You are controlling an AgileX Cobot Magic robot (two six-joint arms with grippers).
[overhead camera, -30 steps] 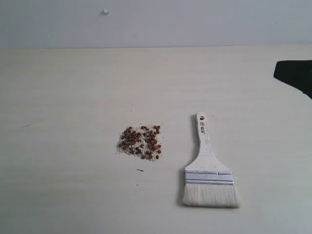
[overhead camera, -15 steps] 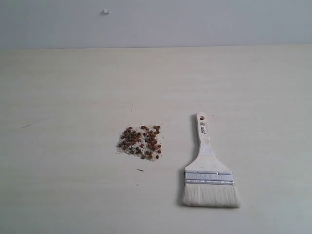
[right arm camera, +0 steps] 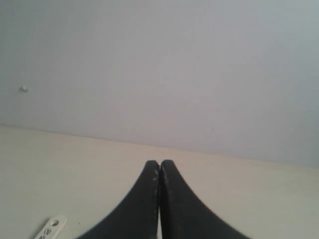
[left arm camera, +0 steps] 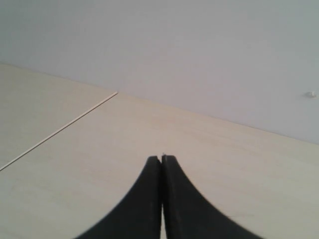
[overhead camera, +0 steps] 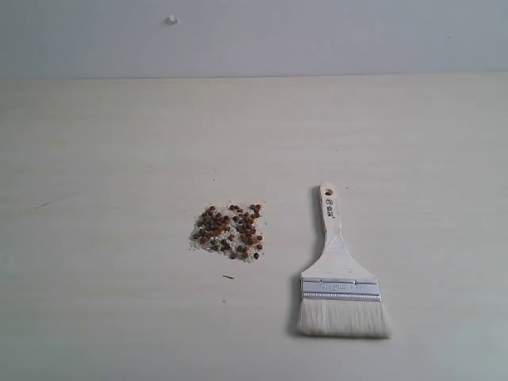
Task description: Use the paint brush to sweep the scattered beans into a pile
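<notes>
Lying flat on the pale table (overhead camera: 119, 159), the paint brush (overhead camera: 341, 288) rests right of centre in the exterior view, its whitish bristles (overhead camera: 343, 319) toward the near edge, its silver ferrule (overhead camera: 341, 289) behind them, and its cream handle (overhead camera: 329, 208) pointing away toward the wall (overhead camera: 317, 40). The beans (overhead camera: 228, 232) sit to its left, apart from it — a compact reddish-brown pile (overhead camera: 230, 228) mixed with pale crumbs, roughly level with the handle. A lone dark speck (overhead camera: 228, 277) lies on the table just nearer than the cluster. The left gripper (left arm camera: 161, 158) hovers over bare table with its black jaws pressed together, holding nothing; a thin seam (left arm camera: 60, 129) runs across the tabletop beyond it. The right gripper (right arm camera: 159, 162) is likewise closed and empty, and the holed tip of the brush handle (right arm camera: 51, 228) peeks in at the edge of its wrist view — well clear of the fingertips.
</notes>
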